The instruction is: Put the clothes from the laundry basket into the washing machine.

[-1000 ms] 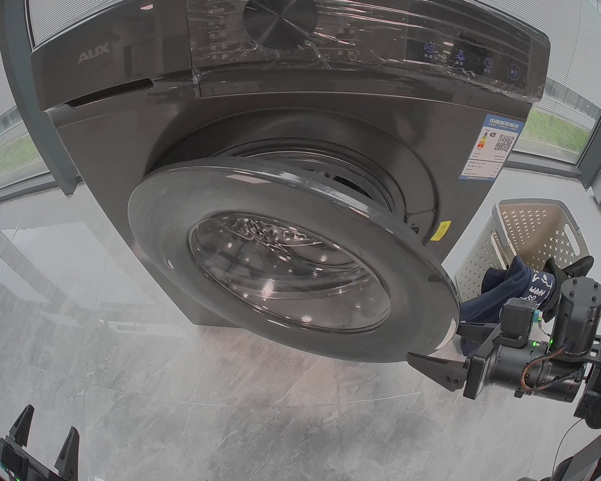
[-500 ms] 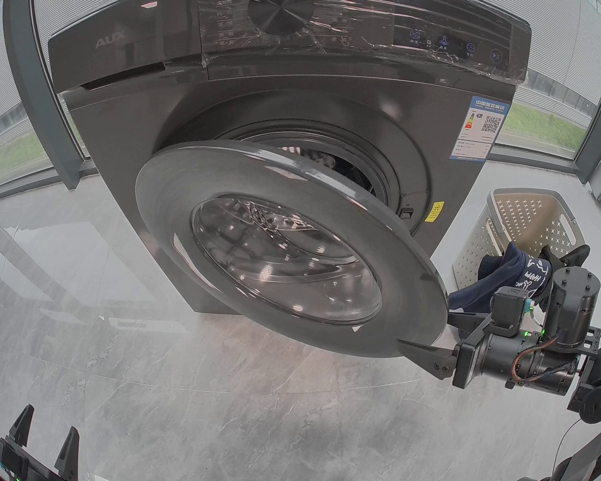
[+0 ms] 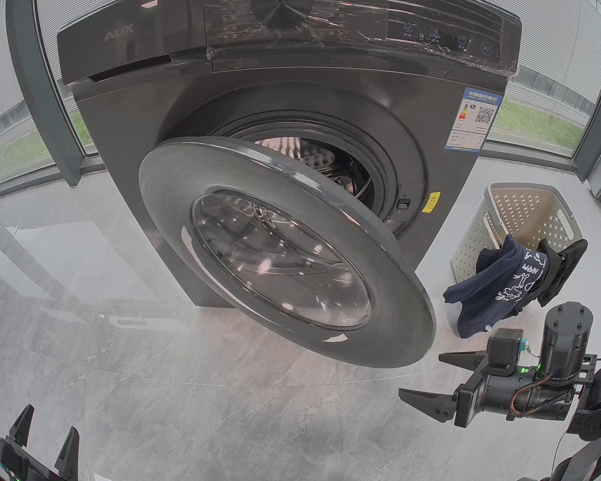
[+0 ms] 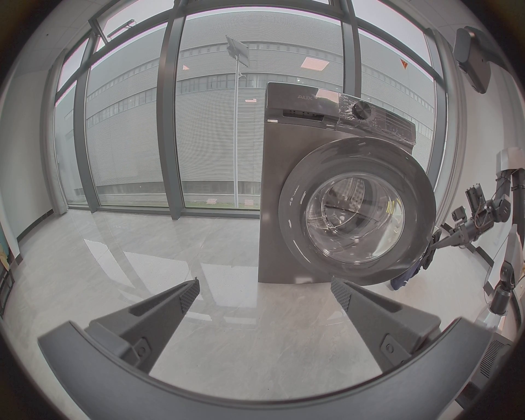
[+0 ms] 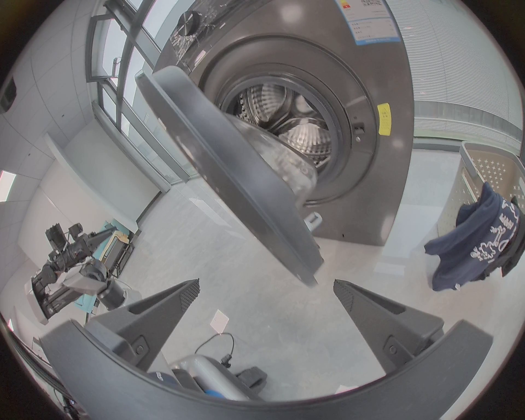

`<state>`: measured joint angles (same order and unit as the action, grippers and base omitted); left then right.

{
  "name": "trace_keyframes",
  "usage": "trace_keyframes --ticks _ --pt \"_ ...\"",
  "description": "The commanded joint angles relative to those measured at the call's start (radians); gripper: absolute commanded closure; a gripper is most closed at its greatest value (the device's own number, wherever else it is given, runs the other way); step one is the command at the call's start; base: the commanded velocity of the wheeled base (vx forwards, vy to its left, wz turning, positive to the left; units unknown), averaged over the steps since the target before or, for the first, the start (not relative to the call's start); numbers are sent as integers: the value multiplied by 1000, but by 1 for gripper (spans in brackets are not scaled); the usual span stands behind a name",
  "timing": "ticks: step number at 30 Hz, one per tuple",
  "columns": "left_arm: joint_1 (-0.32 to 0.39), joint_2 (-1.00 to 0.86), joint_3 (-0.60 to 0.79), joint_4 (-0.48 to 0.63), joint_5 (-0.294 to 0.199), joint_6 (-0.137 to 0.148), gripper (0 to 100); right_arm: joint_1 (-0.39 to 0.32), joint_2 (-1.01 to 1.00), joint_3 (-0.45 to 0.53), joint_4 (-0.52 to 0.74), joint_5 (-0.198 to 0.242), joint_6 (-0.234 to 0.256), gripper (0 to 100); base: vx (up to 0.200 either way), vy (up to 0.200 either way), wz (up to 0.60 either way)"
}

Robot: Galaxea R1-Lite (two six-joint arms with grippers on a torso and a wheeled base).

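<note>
Washing machine [image 3: 125,131] body: dark grey metal look, satin sheen. Door [image 3: 407,300] rim: smooth and glossy. Door window [image 3: 275,263]: clear glass. Drum [image 3: 307,150]: shiny perforated steel. Control panel [image 3: 350,28]: under wrinkled clear film. Laundry basket [image 3: 532,210]: matt beige perforated plastic. Navy garment [image 3: 494,288]: soft cloth. Floor [image 3: 219,401]: glossy grey marble-look tile.

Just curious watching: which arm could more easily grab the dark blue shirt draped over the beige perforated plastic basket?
Probably right. The open right gripper is near the dark blue shirt and beige perforated plastic basket; the left gripper is far across, beyond the round grey washer door.
</note>
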<state>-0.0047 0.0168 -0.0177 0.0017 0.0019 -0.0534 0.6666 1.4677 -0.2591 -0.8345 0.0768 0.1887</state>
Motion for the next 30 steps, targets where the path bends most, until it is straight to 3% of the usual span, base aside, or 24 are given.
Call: trace_keyframes --ticks 1,8,13,17,20,28,30 --pt "0 -5 15 0 1 0 0 -61 -33 86 8 0 -6 0 0 0 0" --pt "0 -5 15 0 0 0 0 -282 28 40 -2 11 -52 0 0 0 0" --pt "0 -5 16 0 1 0 0 -334 79 -74 5 8 -57 0 0 0 0" --pt "0 -5 16 0 1 0 0 -323 118 -146 5 1 -51 0 0 0 0" --pt "0 -6 16 0 1 0 0 -262 155 -175 5 -2 -48 0 0 0 0" --pt "0 -6 16 0 1 0 0 -160 143 -101 -2 1 -49 0 0 0 0" --pt "0 -5 15 0 1 0 0 -93 77 -28 3 9 -51 0 0 0 0"
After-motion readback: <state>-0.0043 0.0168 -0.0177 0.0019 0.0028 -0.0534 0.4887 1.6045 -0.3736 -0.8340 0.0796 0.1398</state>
